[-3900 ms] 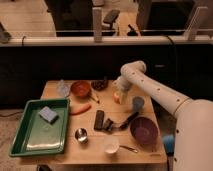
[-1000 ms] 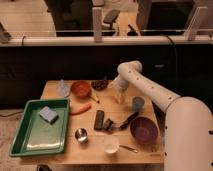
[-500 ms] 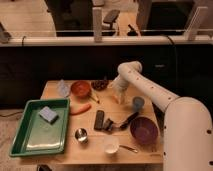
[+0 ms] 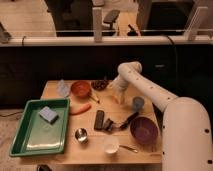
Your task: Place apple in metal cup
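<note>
The metal cup is small, shiny and silver, and stands upright near the table's front, right of the green tray. My gripper points down over the back middle of the table, between the dark bowl and the light blue cup, well behind and to the right of the metal cup. The apple shows partly, just left of the gripper's finger; the rest of it is hidden by the gripper.
A green tray with a blue sponge fills the left. Orange bowl, carrot, clear cup, dark bowl, light blue cup, purple bowl, white cup, dark items and a spoon crowd the table.
Since the oldest frame the arm's upper part has shifted and the gripper has dipped slightly over the same spot. Over the last second almost nothing has moved.
</note>
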`<state>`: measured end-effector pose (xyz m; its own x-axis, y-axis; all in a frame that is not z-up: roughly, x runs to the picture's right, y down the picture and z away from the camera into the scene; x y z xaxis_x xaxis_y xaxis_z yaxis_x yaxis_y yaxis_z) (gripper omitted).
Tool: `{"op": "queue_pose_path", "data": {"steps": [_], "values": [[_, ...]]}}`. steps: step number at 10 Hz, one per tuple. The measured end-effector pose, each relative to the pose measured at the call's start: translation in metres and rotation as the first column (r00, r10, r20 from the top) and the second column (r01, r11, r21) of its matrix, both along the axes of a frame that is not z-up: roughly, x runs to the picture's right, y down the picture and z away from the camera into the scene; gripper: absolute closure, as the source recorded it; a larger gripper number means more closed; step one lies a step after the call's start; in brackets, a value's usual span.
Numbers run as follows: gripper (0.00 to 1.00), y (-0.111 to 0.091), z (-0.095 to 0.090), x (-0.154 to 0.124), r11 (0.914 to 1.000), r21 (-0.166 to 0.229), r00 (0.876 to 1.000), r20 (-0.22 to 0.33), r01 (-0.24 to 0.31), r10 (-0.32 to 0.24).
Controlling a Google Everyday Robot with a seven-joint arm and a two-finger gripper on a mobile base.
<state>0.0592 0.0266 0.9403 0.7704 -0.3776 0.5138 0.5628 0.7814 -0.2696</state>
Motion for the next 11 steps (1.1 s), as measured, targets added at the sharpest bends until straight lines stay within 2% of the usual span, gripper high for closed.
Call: {"op": "queue_pose_path", "data": {"steps": [11], "values": [[0.2,0.0045,0.0061,-0.0093,0.9994,0.007,0.997,0.065,0.033,-0.033]]}}
